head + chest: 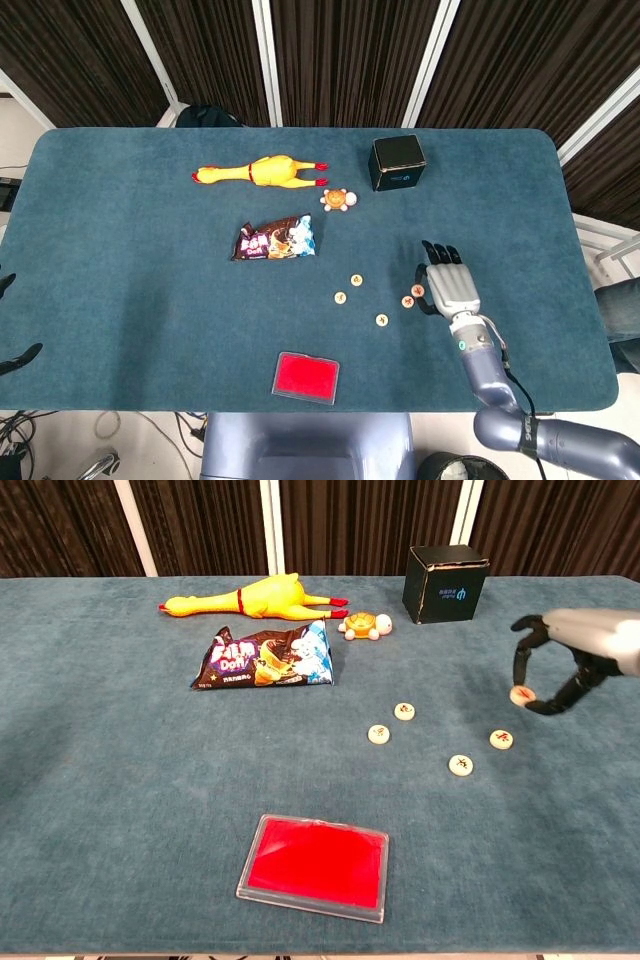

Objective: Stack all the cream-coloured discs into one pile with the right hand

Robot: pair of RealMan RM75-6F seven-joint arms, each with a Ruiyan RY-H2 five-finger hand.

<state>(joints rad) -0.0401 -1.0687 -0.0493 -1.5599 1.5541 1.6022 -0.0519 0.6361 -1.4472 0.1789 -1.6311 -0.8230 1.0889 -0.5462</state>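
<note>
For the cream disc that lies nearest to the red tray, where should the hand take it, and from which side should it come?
Probably from straight above, pinching the rim of the disc at two opposite edges. It lies flat and low on the table, so only its thin edge offers a hold. Open cloth surrounds it, and the nearest disc lies clearly apart. The right hand already holds another disc.

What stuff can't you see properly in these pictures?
- The red marks on the cream discs: too small to read in either view.
- The right hand: the head view shows its back and its grip on the held disc, but not its palm.
- The right arm: cut off by the chest view's right edge.
- The left hand: just dark fingertips at the head view's left edge.
</note>
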